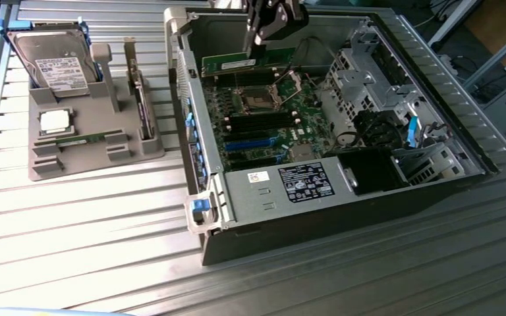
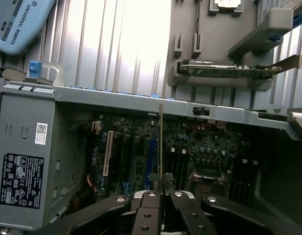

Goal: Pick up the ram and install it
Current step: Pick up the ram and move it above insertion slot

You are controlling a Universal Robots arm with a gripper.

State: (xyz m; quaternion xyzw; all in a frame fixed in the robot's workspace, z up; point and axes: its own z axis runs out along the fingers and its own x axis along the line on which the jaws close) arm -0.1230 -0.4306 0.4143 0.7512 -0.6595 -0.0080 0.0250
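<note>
While the gripper [image 1: 269, 41] hangs over the far end of the open computer case [image 1: 202, 138], its jaws are drawn narrow and pinch the ram [image 1: 235, 64] by its upper edge. From outside, the ram shows as a long green strip held level, with a pale sticker on its face. From the wrist camera it is seen edge-on, a thin line running away from the jaw tips. It sits above the motherboard [image 1: 266, 125], just beyond the square processor socket [image 1: 260, 102] and close to the case's far wall. Its lower edge touches no slot.

Black and blue slots run across the middle of the motherboard. At the near end of the case lies the grey power supply [image 1: 271, 191] with a black label, and a blue latch [image 1: 200, 205] sits at the case's near corner. Metal drive cages and loose cables fill the side toward the exterior view's right.

Toward the exterior view's left, close beside the case, a grey holder [image 1: 139, 153] stands on the ribbed metal table [image 1: 86, 230]. It carries a hard drive [image 1: 55, 62] propped upright, a processor chip [image 1: 55, 122], a spare green stick [image 1: 84, 139] lying flat, and a larger card [image 1: 139, 99] standing on edge.
</note>
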